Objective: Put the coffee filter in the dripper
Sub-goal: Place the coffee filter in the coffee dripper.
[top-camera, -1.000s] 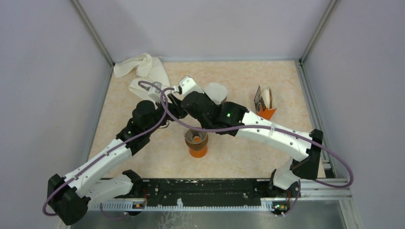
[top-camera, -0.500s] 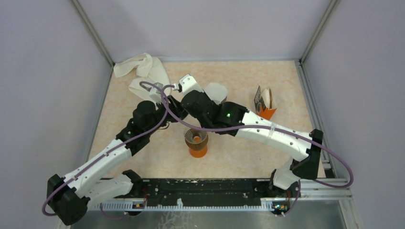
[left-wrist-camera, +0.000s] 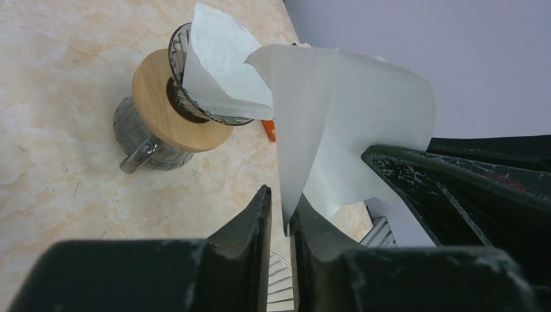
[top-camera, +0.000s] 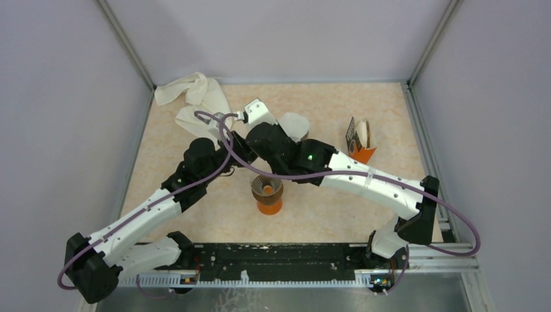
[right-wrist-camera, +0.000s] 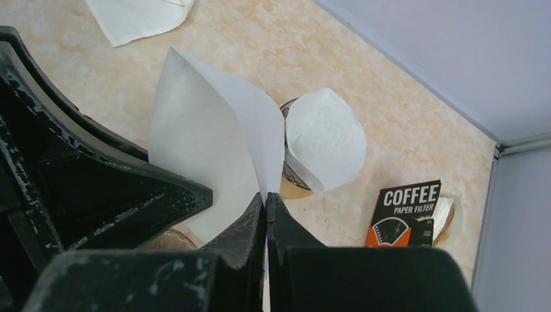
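Barely shifted, right pincer point(right-wrist-camera: 266, 207) pinches folded paper filter point(left-wrist-camera: 354, 123), left pincer closing on it.

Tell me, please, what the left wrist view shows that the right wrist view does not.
Only the left wrist view shows the dripper whole, down to its glass handle. Only the right wrist view shows the lettered front of the filter box and a white cloth. Both show the held filter, pinched by the right gripper as the left gripper closes on it, and another filter already seated in the dripper.
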